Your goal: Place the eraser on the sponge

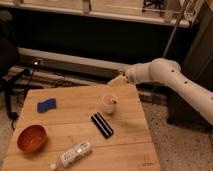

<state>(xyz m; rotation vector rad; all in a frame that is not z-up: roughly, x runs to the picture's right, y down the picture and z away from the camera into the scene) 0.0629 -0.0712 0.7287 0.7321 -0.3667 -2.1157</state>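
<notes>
The eraser (102, 125), a flat black block with a thin light stripe, lies diagonally on the wooden table (75, 122), right of centre. Near the table's left side rests the bright blue sponge (46, 105), well apart from the eraser. My white arm (175, 80) reaches in from the right, and its gripper (118, 80) hangs over the table's far right edge, above and behind a small white cup (109, 103). The gripper is far from both the eraser and the sponge.
An orange bowl (32, 138) sits at the front left. A clear plastic bottle (74, 154) lies on its side near the front edge. A dark chair (7, 60) stands off to the left, and a wall ledge runs behind the table.
</notes>
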